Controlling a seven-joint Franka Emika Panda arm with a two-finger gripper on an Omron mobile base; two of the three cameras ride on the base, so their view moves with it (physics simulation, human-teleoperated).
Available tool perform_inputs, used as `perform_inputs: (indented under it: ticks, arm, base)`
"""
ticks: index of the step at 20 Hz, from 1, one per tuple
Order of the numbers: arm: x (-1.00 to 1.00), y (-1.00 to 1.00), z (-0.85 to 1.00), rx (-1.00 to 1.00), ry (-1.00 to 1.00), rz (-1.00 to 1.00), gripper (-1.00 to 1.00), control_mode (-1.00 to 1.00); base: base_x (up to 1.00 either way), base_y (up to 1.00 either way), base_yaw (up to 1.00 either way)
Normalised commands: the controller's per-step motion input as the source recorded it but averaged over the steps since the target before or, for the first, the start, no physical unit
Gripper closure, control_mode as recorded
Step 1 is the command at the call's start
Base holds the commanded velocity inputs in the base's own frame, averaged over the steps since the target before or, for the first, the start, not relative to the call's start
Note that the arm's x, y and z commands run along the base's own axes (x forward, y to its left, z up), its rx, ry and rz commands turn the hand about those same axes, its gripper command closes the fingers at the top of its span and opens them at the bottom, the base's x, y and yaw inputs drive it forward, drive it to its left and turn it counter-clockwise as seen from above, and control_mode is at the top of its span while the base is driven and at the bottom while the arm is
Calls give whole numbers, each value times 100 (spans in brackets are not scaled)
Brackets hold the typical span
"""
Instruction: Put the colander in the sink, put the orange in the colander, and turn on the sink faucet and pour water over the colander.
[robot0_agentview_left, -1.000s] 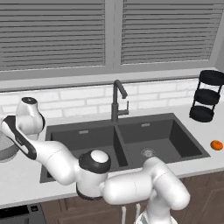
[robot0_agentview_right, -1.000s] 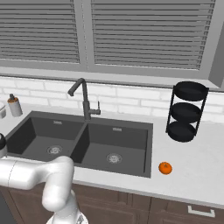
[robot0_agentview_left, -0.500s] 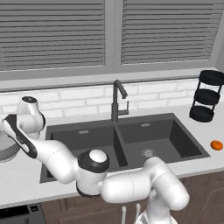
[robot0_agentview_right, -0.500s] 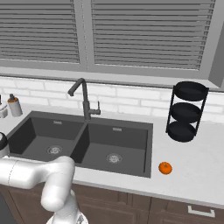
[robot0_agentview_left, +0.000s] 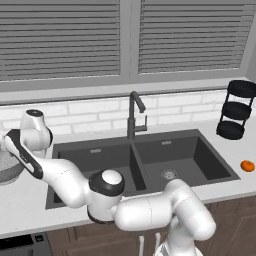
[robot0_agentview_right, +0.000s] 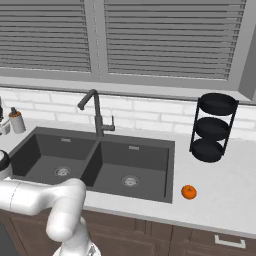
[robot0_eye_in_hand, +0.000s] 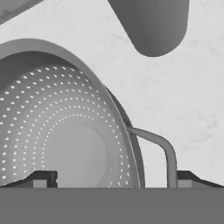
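Silver-grey round metal colander (robot0_eye_in_hand: 65, 144), dotted with rows of fine pale holes. Matte dark grey double-basin sink (robot0_agentview_right: 95, 160) set in pale speckled stone counter (robot0_agentview_right: 225, 195). Bright orange small round fruit (robot0_agentview_right: 188, 192).

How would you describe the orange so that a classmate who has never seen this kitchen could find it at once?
Start at the dark double-basin sink under the window and go to the pale counter on the side where the black three-tier rack stands. The orange lies there near the sink's front corner: small, round, and brightly coloured against grey and black.
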Motion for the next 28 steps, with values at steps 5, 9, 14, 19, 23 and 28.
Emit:
perform_inputs:
  ticks: [5,9,14,19,23,28]
  arm:
    - [-17,0,-39,0,0,1,-100,-100]
    - [-17,0,-19,0,0,0,-100,-100]
    - [-4,0,-2,0,0,0,-100,-100]
    - [0,0,-4,0,0,0,-100,-100]
    - [-3,-2,-25,-5,1,0,-100,-100]
    - [0,0,-7,-2,2,0,-100,-100]
  base:
    - [0,0,0]
    - [0,0,0]
    - [0,0,0]
    - [0,0,0]
    - [0,0,0]
    - [0,0,0]
